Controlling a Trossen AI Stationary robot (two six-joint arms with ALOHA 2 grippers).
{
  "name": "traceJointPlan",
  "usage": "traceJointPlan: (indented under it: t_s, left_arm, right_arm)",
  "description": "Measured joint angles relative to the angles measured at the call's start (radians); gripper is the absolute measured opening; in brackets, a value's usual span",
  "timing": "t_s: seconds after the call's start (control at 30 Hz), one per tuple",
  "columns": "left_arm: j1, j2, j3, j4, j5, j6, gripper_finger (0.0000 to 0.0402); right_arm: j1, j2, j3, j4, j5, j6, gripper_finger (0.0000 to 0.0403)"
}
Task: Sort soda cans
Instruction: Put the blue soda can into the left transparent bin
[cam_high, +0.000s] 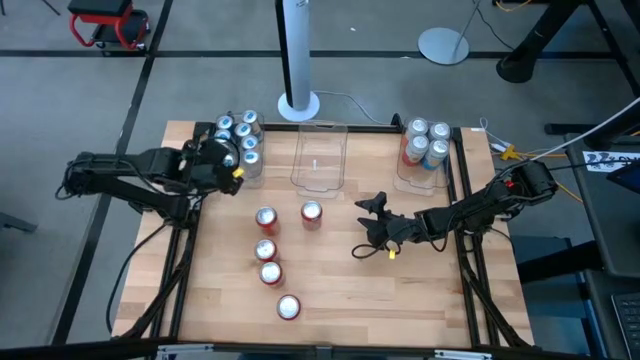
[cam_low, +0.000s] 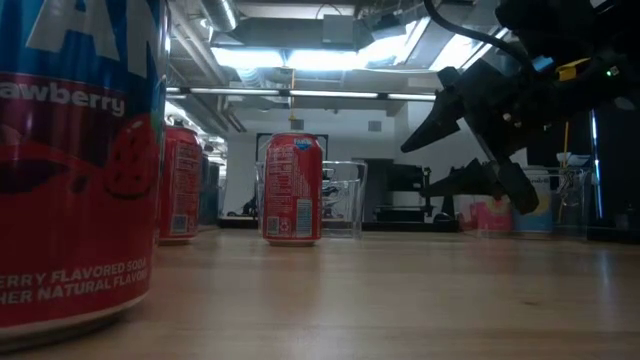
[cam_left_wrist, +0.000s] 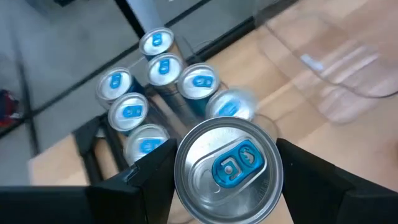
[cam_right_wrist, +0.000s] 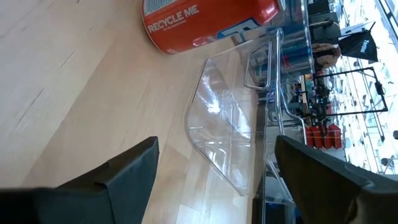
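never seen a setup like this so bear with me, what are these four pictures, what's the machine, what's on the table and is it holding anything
It is a robot with two dark arms at a wooden table, each ending in a two-finger gripper. One picture looks straight down from above, one looks level across the tabletop, and the other two come from cameras on the arms' wrists.

From above, five red soda cans stand loose on the table. Three clear plastic bins sit along the far edge: the left bin holds blue-topped cans, the middle bin is empty, and the right bin holds four cans.

The left gripper is shut on a blue-tabbed can over the left bin. The right gripper is open and empty, near the table's middle, right of the red cans.
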Motion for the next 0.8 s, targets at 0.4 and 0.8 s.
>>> traceJointPlan:
  t_s: [0.4, 0.8]
  left_arm:
    - [0.001, -0.015, -0.024, 0.017, -0.014, -0.009, 0.0228]
    - [0.081, -0.016, -0.218, 0.201, 0.04, 0.012, 0.0228]
  right_arm:
    - [0.0, 0.0, 0.0, -0.001, 0.0, 0.0, 0.0321]
    - [0.0, 0.0, 0.0, -0.001, 0.0, 0.001, 0.0321]
